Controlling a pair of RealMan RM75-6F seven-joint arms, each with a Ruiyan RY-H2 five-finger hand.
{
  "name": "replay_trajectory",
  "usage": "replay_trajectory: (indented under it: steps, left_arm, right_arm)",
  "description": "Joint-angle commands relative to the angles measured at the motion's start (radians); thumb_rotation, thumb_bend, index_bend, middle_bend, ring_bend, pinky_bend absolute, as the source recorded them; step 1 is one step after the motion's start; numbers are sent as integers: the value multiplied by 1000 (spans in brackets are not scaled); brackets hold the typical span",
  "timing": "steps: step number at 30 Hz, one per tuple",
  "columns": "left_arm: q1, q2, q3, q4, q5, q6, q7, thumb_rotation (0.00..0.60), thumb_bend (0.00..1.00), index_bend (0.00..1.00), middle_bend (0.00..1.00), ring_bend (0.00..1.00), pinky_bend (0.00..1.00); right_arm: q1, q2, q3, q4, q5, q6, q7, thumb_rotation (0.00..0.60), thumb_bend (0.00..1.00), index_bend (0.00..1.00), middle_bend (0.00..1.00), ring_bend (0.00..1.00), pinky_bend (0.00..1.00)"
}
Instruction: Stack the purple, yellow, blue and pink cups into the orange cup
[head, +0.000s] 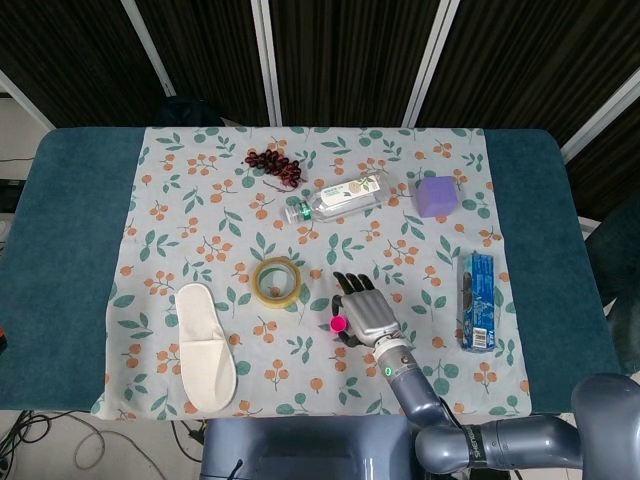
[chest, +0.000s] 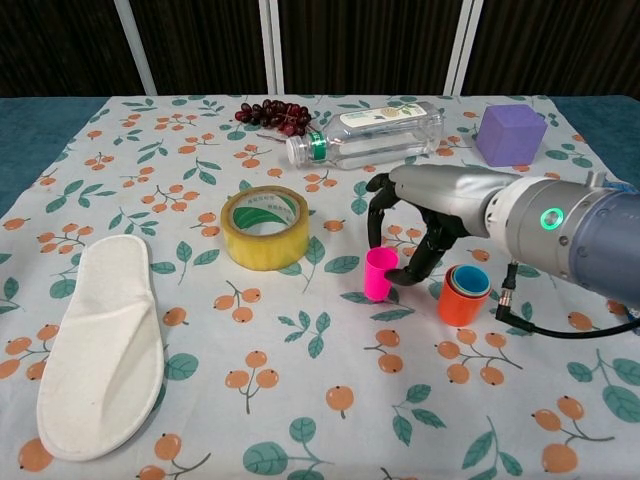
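Fingers of the right hand (chest: 405, 232) pinch the pink cup (chest: 379, 274), just beside the orange cup (chest: 463, 295); small and seemingly light, rigid, smooth plastic, it likely needs gentle opposing pressure.

The head view looks steeply down from high above, taking in the whole table (head: 60, 250). The chest view sits low and near, facing across the floral cloth (chest: 150, 170). Both share the tape roll (head: 277, 280) and slipper (chest: 98, 345).

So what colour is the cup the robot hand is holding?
Pink: the cup in the right robot hand shows best in the chest view.
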Motion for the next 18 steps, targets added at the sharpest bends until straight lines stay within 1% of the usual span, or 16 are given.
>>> replay_trajectory:
  steps: [1, 5, 8, 13, 18]
  left_arm:
    - [0, 0, 1, 0, 2, 0, 2, 600, 798, 190, 20, 0, 0]
    - [-2, -2, 2, 1, 5, 0, 5, 600, 798, 190, 20, 0, 0]
    - [-2, -3, 2, 1, 6, 0, 7, 600, 798, 190, 20, 0, 0]
    - [-3, -4, 1, 2, 2, -2, 7, 600, 798, 190, 20, 0, 0]
    - [-2, -5, 2, 2, 7, 2, 12, 600, 798, 190, 20, 0, 0]
  right_arm:
    - [-8, 55, 2, -73, -30, 33, -16, 600, 394, 492, 0, 35, 65]
    - [-22, 125, -8, -168, -49, 64, -40, 600, 394, 492, 0, 35, 65]
    - [-36, 183, -27, -239, -64, 79, -54, 600, 394, 492, 0, 35, 65]
    - [-57, 226, -67, -295, -105, 96, -65, 600, 394, 492, 0, 35, 65]
    - [-74, 247, -86, -304, -128, 96, -47, 600, 394, 492, 0, 35, 65]
